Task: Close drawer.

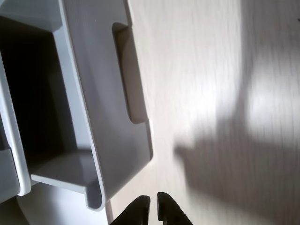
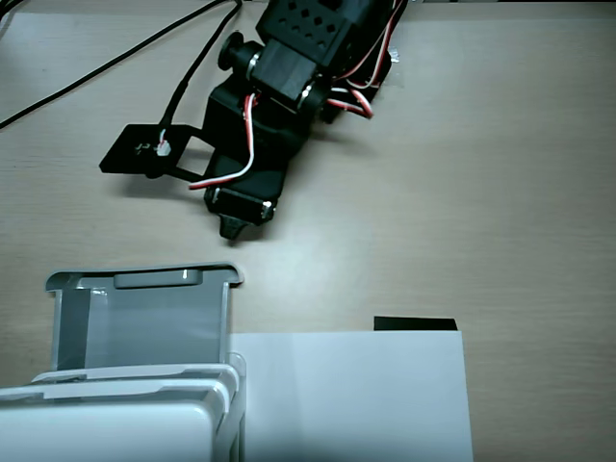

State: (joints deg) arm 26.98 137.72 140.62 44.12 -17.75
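The grey translucent drawer (image 2: 144,322) stands pulled out of the white cabinet (image 2: 115,414) at the lower left of the fixed view, its handle slot (image 2: 159,279) on the front rim. In the wrist view the drawer (image 1: 108,117) fills the left, with its recessed slot (image 1: 129,75) facing right. My black gripper (image 1: 153,202) shows at the bottom edge with its fingertips nearly touching, holding nothing. In the fixed view the gripper tip (image 2: 231,229) hangs just above the table, a short way beyond the drawer's front right corner, not touching it.
A flat white paper sheet (image 2: 356,395) lies to the right of the cabinet, with a small black strip (image 2: 414,323) at its far edge. Black cables (image 2: 106,67) run across the upper left of the wooden table (image 2: 500,173).
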